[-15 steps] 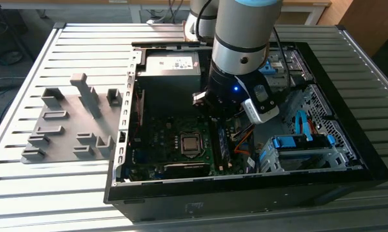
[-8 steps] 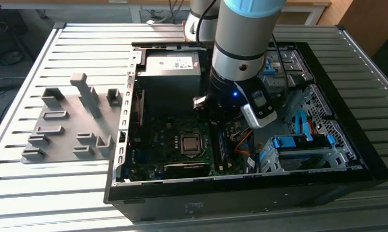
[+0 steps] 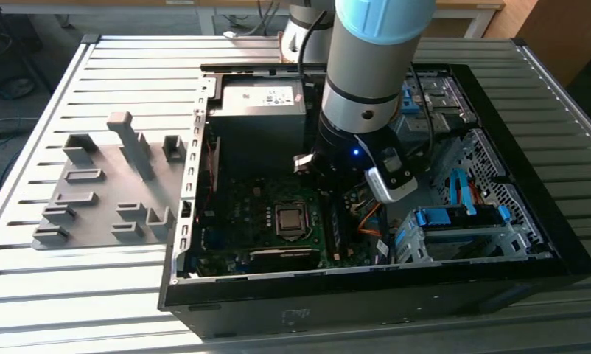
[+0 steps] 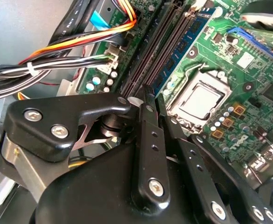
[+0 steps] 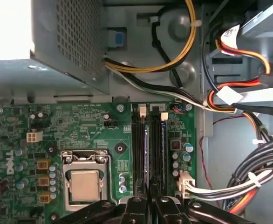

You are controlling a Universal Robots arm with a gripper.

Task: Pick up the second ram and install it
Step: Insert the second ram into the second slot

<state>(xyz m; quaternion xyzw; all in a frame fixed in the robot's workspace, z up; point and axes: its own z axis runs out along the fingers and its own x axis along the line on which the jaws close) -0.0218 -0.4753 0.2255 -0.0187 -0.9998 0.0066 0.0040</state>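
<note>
The second ram is a thin blue-green stick standing on edge in a black memory slot beside the CPU socket. In the second wrist view the second ram shows small dark chips and runs into the gap between my black fingers. My gripper sits over the slots, its jaws close together on either side of the stick. A similar blue stick stands in the neighbouring slot. In the exterior view the arm reaches down into the open computer case.
Cable bundles lie close beside the slots. The grey power supply and a drive cage with blue clips flank the arm inside the case. A grey parts fixture lies on the slatted table at the exterior view's left.
</note>
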